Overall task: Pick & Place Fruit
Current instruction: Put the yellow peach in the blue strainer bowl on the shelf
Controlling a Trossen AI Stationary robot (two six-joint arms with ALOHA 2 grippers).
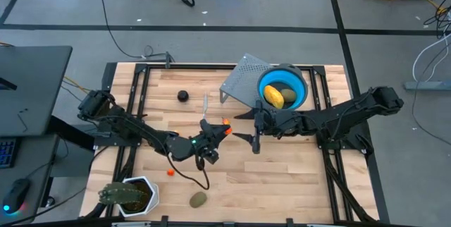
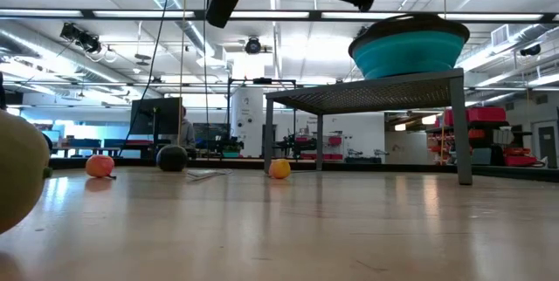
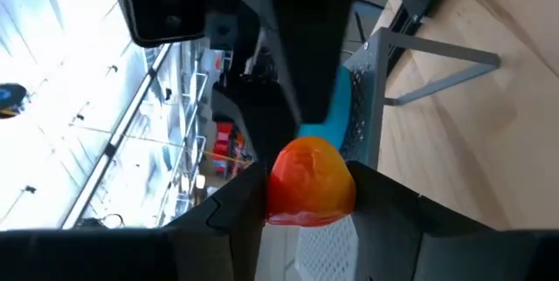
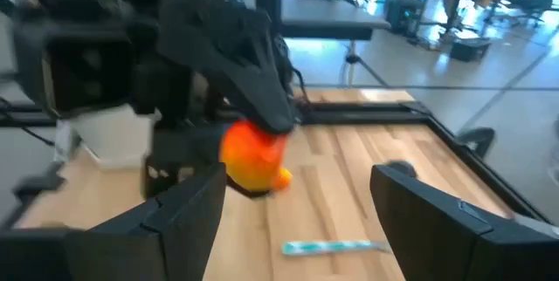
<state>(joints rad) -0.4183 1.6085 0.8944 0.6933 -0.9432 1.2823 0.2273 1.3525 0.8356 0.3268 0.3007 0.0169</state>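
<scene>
My left gripper is above the middle of the table, shut on a small orange fruit, which also shows in the right wrist view as the orange fruit. My right gripper stands open just to its right, its fingers facing the fruit with nothing between them. A yellow fruit and an olive one lie in the blue bowl. On the table rest a dark round fruit, an olive oval and a tiny orange bit. My left gripper pinches the orange fruit's two opposite sides between its two fingers. The fingers reach out level toward the table's right side. The fruit is lifted clear of the table, level with the right gripper.
The bowl sits on a grey perforated metal stand at the far right. A thin pale-blue stick lies near the table's middle. A green spiky plant in a white pot stands at the near left corner. A black frame borders the wooden tabletop.
</scene>
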